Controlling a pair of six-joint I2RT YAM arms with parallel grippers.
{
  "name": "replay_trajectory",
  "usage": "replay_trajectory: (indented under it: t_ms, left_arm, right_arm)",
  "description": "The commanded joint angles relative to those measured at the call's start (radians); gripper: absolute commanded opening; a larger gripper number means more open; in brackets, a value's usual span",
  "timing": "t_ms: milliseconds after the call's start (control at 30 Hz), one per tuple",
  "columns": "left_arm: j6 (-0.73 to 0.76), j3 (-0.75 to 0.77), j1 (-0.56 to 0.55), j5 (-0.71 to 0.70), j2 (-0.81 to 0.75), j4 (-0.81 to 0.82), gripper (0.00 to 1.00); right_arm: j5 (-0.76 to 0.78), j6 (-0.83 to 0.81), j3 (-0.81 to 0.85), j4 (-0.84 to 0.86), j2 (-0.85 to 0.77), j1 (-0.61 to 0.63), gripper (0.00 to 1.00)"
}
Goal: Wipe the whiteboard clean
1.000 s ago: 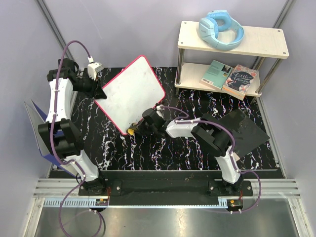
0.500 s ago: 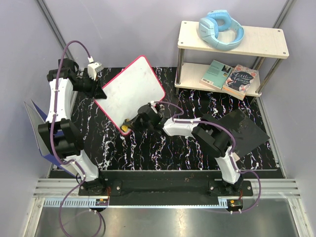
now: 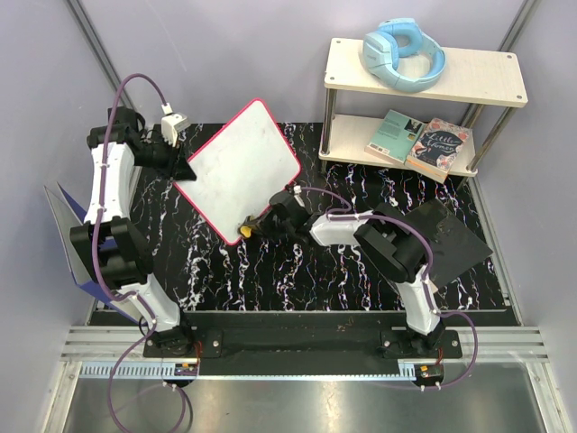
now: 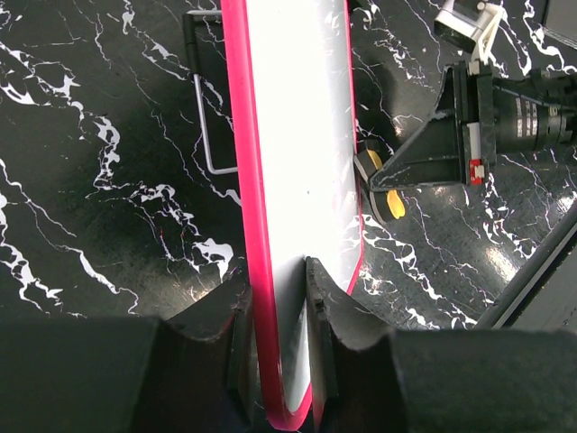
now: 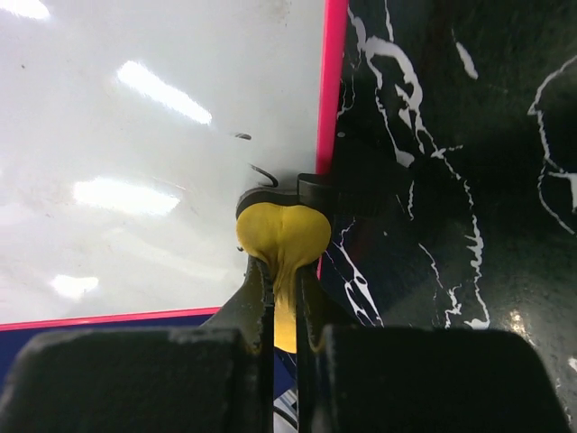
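Bench (image 3: 297, 271): black marbled top, both arms working over its far-left part. Whiteboard (image 3: 239, 171) is held up off the bench at a tilt, toward the far-left corner, with its lowest corner pointing at the bench middle. The face reads almost blank from above. Black flat pad (image 3: 446, 239) lies at the right edge and takes no part in the work. Left end effector (image 4: 275, 289) is pinching the whiteboard's red-pink rim, which the wrist view shows edge-on between the fingers. Its hold on the rim has not changed over the last second. Right end effector (image 5: 281, 280) is pressed together on a yellow wiper (image 5: 281, 236), which sits against the face just inside the board's low corner. Change noted: over the last second the right end effector shifted only a little and stayed at the board's low corner. I read that as a small wiping movement at that corner. Residue: a small dark curl (image 5: 263, 171) and a fleck remain just ahead of the wiper. Judgement: the job is nearly done, and this corner needs one more pass over those marks.
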Motion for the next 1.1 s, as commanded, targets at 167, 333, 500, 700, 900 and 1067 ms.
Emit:
replay_trajectory:
  t_ms: [167, 333, 500, 700, 900, 1067]
  left_arm:
    - [0.071, 0.023, -0.004, -0.024, 0.006, 0.025, 0.0]
    - [0.079, 0.023, -0.004, -0.025, 0.006, 0.02, 0.0]
    - [0.085, 0.026, -0.006, -0.025, 0.004, 0.017, 0.0]
    - [0.093, 0.024, -0.004, -0.03, 0.009, 0.01, 0.0]
    - [0.098, 0.024, -0.003, -0.027, 0.012, 0.002, 0.0]
    - [0.088, 0.035, -0.003, -0.025, 0.016, 0.003, 0.0]
  right_arm:
    - [0.064, -0.005, 0.085, 0.065, 0.017, -0.081, 0.0]
    - [0.042, 0.03, 0.142, 0.098, 0.059, -0.085, 0.0]
    - [0.032, 0.058, 0.182, 0.136, 0.103, -0.094, 0.0]
    - [0.022, 0.056, 0.223, 0.182, 0.113, -0.117, 0.0]
    - [0.002, 0.018, 0.26, 0.188, 0.096, -0.143, 0.0]
    - [-0.008, 0.001, 0.266, 0.173, 0.102, -0.155, 0.0]
